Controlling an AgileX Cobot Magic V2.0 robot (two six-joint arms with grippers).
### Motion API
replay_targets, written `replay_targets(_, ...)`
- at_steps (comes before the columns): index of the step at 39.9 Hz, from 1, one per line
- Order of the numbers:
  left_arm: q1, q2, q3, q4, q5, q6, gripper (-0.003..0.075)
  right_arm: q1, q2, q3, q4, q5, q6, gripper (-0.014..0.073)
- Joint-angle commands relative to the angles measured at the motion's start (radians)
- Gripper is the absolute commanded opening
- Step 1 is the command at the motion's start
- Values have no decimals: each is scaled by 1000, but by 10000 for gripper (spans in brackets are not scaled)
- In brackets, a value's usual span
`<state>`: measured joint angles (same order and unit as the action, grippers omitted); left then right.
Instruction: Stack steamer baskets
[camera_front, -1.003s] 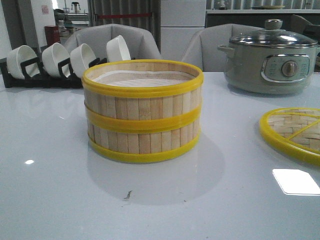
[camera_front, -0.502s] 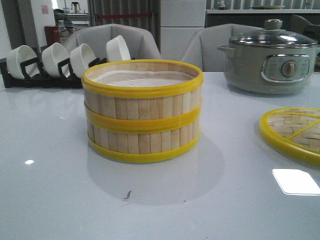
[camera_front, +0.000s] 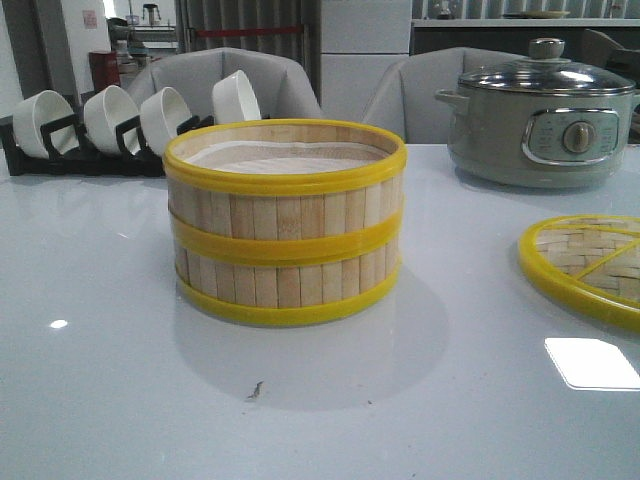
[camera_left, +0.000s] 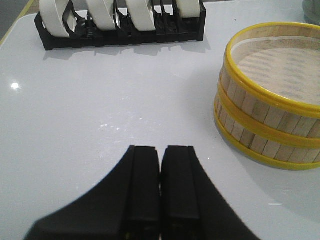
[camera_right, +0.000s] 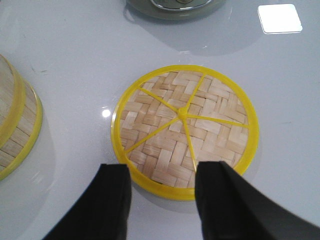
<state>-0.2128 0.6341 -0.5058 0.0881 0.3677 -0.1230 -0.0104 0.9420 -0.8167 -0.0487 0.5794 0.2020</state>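
Observation:
Two steamer baskets stand stacked one on the other in the middle of the table, the upper basket (camera_front: 285, 190) on the lower basket (camera_front: 288, 282), rims aligned. The white liner shows inside the upper one. The stack also shows in the left wrist view (camera_left: 270, 110), and its edge in the right wrist view (camera_right: 15, 130). My left gripper (camera_left: 160, 150) is shut and empty, over bare table beside the stack. My right gripper (camera_right: 162, 172) is open and empty, high above the near rim of the flat woven lid (camera_right: 185, 127). No arm shows in the front view.
The woven yellow-rimmed lid (camera_front: 590, 265) lies flat at the right. A grey-green electric pot (camera_front: 545, 115) with a glass lid stands at the back right. A black rack with white bowls (camera_front: 120, 125) stands at the back left, also in the left wrist view (camera_left: 120, 22).

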Motion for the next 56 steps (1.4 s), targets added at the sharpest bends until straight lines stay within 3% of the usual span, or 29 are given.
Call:
replay_targets(1, 3, -2, -28, -2, -77, -9, 86, 1, -6, -36, -12, -68, -8, 405)
replay_targets(9, 3, -2, -28, -2, -77, -9, 86, 1, -6, -36, -5, -18, -8, 301)
replay_targets(31, 3, -2, -28, -2, -77, -9, 86, 1, 31, -36, 80, 222, -8, 278)
replay_targets(41, 3, -2, -28, -2, -77, -9, 86, 0, 263, -67, 54, 159, -10, 278)
replay_targets(56, 3, -2, -28, -2, -77, -9, 86, -47, 622, -399, 19, 160, -10, 278)
